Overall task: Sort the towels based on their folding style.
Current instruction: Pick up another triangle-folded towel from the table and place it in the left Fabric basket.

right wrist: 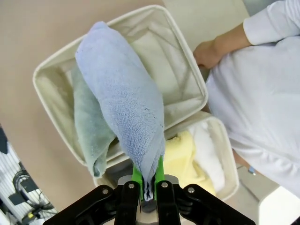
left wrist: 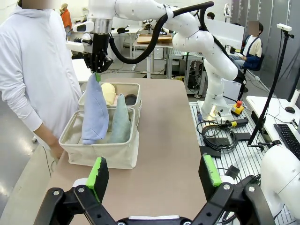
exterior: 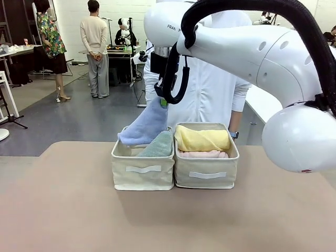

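My right gripper (exterior: 163,102) (left wrist: 97,74) (right wrist: 148,179) is shut on the tip of the light-blue cone towel (exterior: 144,126) (left wrist: 94,111) (right wrist: 124,101), which hangs down into the left beige bin (exterior: 143,169) (left wrist: 101,152) (right wrist: 51,98). The sage-green cone towel (exterior: 159,145) (left wrist: 120,119) (right wrist: 89,131) leans inside that bin beside it. In the right bin (exterior: 206,173) (right wrist: 220,159) lie the yellow roll (exterior: 202,139) (right wrist: 180,157), the pink roll (exterior: 205,154) and the white roll (right wrist: 208,150); a dark roll (left wrist: 131,99) shows at its near end. My left gripper (left wrist: 154,176) stands open over the near table.
A person in a white coat (exterior: 210,100) (right wrist: 262,108) stands behind the bins, one hand (right wrist: 208,52) at the left bin's rim. The table (exterior: 68,210) stretches bare in front of the bins. Cables and a stand sit beside the table.
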You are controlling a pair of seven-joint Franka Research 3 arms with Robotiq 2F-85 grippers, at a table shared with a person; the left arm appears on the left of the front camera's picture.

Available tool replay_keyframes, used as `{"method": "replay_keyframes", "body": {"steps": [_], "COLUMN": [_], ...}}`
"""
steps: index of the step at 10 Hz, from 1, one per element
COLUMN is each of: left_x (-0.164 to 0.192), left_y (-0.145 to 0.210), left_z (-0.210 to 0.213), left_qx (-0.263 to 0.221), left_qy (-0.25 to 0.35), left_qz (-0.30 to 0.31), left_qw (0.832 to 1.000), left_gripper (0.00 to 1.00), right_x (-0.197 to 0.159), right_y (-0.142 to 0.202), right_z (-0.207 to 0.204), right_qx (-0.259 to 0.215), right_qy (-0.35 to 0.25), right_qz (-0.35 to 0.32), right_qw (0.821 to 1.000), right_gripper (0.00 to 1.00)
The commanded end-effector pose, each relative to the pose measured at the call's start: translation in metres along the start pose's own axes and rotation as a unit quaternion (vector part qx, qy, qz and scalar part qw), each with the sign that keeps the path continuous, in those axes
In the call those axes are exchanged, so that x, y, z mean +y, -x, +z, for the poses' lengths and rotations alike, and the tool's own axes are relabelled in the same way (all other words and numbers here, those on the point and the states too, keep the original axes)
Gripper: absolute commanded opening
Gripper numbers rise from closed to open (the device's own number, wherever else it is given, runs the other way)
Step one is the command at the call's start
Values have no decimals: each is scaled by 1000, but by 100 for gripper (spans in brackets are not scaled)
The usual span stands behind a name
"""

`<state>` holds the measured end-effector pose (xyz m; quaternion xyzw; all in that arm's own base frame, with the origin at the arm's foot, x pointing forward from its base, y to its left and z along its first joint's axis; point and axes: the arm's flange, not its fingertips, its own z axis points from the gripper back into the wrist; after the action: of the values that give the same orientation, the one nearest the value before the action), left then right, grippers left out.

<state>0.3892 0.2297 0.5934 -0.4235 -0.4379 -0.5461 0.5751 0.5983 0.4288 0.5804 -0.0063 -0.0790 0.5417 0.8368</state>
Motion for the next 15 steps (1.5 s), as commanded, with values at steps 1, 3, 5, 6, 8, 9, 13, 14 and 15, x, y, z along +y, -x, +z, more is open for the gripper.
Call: {"method": "replay_keyframes", "body": {"steps": [1,3,5,6,8,9,13,14,15], "left_x": [-3,-3,-3,-3,-3,-3,-3,-3,-3], "left_y": [0,0,0,0,0,0,0,0,0], "left_z": [0,0,0,0,0,0,0,0,0], "left_qx": [-7,-7,-7,-7,-7,-7,-7,-7,-7], "left_qy": [-3,-3,-3,-3,-3,-3,-3,-3,-3], "left_qz": [-10,-10,-10,-10,-10,-10,-10,-10,-10], "left_qw": [1000,1000,1000,1000,1000,1000,1000,1000,1000], "left_gripper": [100,100,100,100,100,100,100,100,100], "right_x": [-3,-6,-8,-12,-20,-23,-28,-30,-31], "right_y": [-8,-13,-17,-17,-18,-17,2,9,16], "right_z": [-4,-11,-18,-22,-32,-38,-56,-61,-65], "right_qx": [6,22,35,38,46,48,-24,-40,-57], "right_qy": [-22,-25,-29,-33,-43,-47,-47,-50,-49], "right_qz": [14,11,12,7,3,4,34,33,36], "right_qw": [1000,999,999,999,998,998,998,997,997], "right_gripper": [11,11,11,11,11,11,11,11,11]}}
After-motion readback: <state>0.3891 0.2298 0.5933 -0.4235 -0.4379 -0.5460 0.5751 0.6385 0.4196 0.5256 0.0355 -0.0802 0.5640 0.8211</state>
